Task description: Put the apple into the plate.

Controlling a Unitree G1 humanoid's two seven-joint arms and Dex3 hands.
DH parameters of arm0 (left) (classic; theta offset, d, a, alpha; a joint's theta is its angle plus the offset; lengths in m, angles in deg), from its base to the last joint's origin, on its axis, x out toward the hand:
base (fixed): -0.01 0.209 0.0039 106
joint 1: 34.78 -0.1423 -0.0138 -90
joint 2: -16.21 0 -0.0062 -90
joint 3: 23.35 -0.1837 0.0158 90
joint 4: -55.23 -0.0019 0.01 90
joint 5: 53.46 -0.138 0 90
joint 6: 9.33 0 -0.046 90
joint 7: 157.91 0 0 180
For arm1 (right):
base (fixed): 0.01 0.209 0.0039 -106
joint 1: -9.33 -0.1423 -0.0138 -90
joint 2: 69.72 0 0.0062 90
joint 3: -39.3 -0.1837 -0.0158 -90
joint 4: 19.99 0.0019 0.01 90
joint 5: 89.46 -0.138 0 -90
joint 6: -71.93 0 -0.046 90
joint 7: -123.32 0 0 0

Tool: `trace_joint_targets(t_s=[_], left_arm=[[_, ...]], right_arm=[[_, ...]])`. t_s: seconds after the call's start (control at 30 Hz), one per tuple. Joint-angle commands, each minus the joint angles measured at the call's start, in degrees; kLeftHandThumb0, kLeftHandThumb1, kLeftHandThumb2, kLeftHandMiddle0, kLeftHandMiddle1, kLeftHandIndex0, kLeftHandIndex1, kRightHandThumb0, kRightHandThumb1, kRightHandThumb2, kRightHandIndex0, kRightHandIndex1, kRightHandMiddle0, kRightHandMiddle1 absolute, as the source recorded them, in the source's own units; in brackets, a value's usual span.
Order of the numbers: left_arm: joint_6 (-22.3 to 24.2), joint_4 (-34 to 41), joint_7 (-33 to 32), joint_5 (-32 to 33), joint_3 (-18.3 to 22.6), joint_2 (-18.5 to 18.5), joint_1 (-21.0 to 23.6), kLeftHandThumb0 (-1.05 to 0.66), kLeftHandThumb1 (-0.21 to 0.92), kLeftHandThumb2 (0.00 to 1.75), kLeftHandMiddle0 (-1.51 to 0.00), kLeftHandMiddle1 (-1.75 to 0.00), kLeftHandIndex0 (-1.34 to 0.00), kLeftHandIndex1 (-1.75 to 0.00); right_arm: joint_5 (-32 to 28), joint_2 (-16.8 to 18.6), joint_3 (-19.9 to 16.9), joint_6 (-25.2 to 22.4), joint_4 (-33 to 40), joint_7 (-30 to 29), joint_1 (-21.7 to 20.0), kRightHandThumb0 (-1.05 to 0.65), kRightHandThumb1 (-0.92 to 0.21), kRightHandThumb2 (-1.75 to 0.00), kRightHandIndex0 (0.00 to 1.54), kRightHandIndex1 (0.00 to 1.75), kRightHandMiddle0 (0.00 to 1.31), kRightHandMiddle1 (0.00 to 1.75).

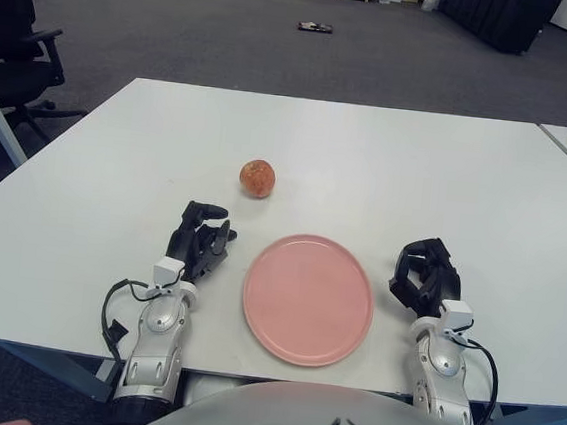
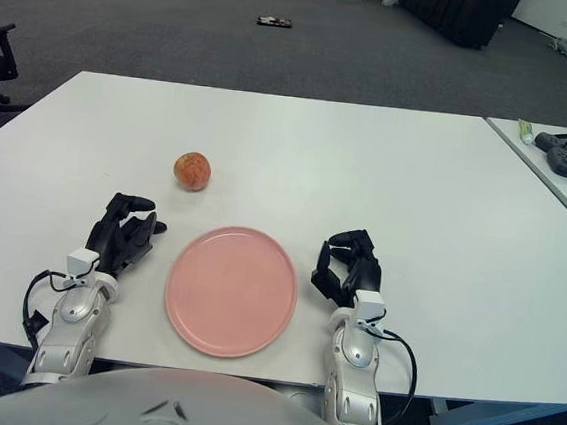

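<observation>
My left hand (image 1: 200,242) shows low and left of centre, its black jointed fingers loosely extended toward the upper part of the frame and holding nothing; behind it runs a silver metal wrist with a looped black cable. My right hand (image 1: 424,274) shows low and right of centre, its black fingers curled inward on themselves with nothing between them, on the same kind of silver wrist.

Between the two hands lies the plate (image 1: 307,297), a smooth, flat, round pink disc with a shallow rim, just beside each hand.

The apple (image 1: 257,178) is small, round, mottled orange-red, sitting on the white table (image 1: 370,151) just above my left hand's fingertips and apart from them, up and left of the plate, near the frame's centre.
</observation>
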Motion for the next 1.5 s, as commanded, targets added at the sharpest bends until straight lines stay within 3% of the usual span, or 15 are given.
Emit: trace_joint_targets(t_s=[0.0,1.03,1.1,1.27,1.47], left_arm=[[1.0,-0.1,0.1,0.2,0.2,-0.3,-0.5,-0.35,0.85,0.63,-0.54,-1.29,-0.23,-1.75],[0.6,-0.4,0.0,0.1,0.0,-0.1,1.2,-0.35,0.9,0.56,-0.54,-1.3,-0.21,-1.75],[0.6,-0.5,-0.4,-0.3,0.1,-0.1,2.0,-0.35,0.89,0.57,-0.55,-1.3,-0.21,-1.75],[0.8,-2.3,-3.8,-5.4,-0.1,-1.7,9.3,-0.35,0.91,0.54,-0.56,-1.31,-0.2,-1.75],[-0.4,-4.5,-6.6,-13.4,-1.8,-5.1,12.4,-0.35,0.88,0.58,-0.47,-1.31,-0.22,-1.75]], right_arm=[[-0.5,0.9,0.0,-0.9,0.5,-0.3,0.2,-0.41,-0.53,-1.06,0.98,1.75,0.44,1.75],[0.7,0.4,0.2,-1.0,-0.1,-1.0,-0.2,-0.42,-0.52,-1.07,0.99,1.75,0.45,1.75],[0.6,0.4,0.1,-0.9,-0.2,-0.9,-0.2,-0.42,-0.52,-1.07,0.99,1.75,0.45,1.75],[0.4,0.4,0.0,-0.9,-0.4,-0.9,-0.6,-0.42,-0.5,-1.09,1.0,1.75,0.46,1.75],[0.0,0.2,0.0,-0.6,-0.6,-0.4,-0.7,-0.42,-0.5,-1.1,1.0,1.75,0.47,1.75]])
